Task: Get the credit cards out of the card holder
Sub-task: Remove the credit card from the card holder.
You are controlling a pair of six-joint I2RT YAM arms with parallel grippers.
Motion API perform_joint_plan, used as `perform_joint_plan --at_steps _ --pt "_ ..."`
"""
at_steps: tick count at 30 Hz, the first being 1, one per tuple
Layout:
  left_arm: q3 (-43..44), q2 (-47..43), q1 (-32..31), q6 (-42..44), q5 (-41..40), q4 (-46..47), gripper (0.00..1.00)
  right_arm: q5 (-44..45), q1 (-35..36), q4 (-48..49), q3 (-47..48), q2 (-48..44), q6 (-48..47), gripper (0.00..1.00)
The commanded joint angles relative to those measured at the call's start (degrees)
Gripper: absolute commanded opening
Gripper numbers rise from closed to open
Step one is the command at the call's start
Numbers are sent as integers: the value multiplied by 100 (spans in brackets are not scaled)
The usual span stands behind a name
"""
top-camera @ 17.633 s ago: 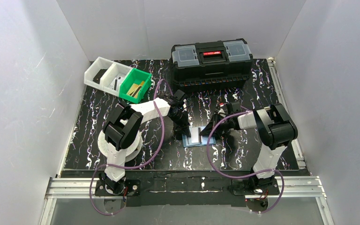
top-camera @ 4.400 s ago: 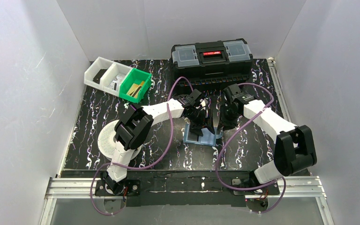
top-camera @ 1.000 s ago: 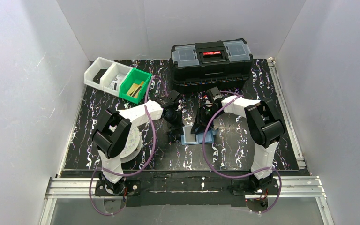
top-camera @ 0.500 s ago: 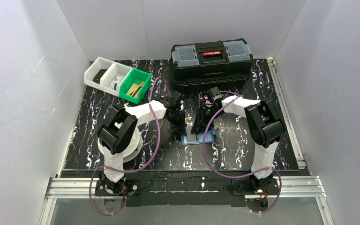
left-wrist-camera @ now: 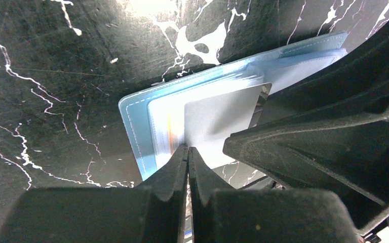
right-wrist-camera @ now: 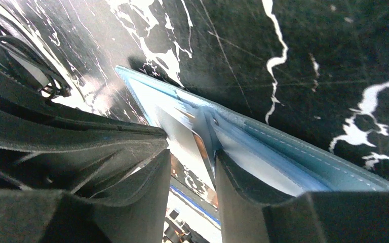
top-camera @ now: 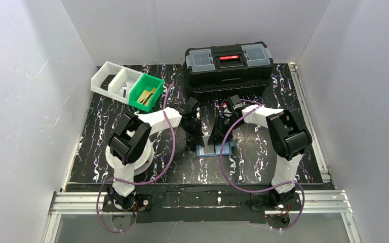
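left gripper is clenched, its two fingers pressed flat together with the tips at the near edge of a grey card – whether they pinch that edge or only touch it cannot be told. right gripper stands with its jaws partly apart and grasps nothing that can be confirmed. one of its fingers lies against the inner face of the card holder, seemingly pinning it, and a thin card edge runs through the gap without filling it.

progress, as judged: under way, not complete. the card holder lies open on the black marbled table, at mid-table between the two arms. the grey card sits askew and partway out of its pocket, though most of it overlaps the holder. an orange card shows only as a narrow strip, tucked beneath the grey one. no card is seen fully free of the holder. left to do – draw the grey card clear, then the orange one and any others hidden.

condition of the holder: blue outside with a pale stitched border, paler blue lining, no damage visible.
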Motion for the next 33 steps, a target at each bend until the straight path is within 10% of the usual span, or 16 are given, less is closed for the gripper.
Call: perform_joint_plan --at_steps 1,17,33 --pt "-57 248 -56 -52 -492 -290 0 -333 -253 303 -356 -359 -153 45" --pt "-80 364 -53 -70 -453 -304 0 -1470 -567 1615 -1040 -337 245 43" --pt "-97 430 -53 -138 -505 -464 0 -1410 -823 2173 -1549 -392 391 1"
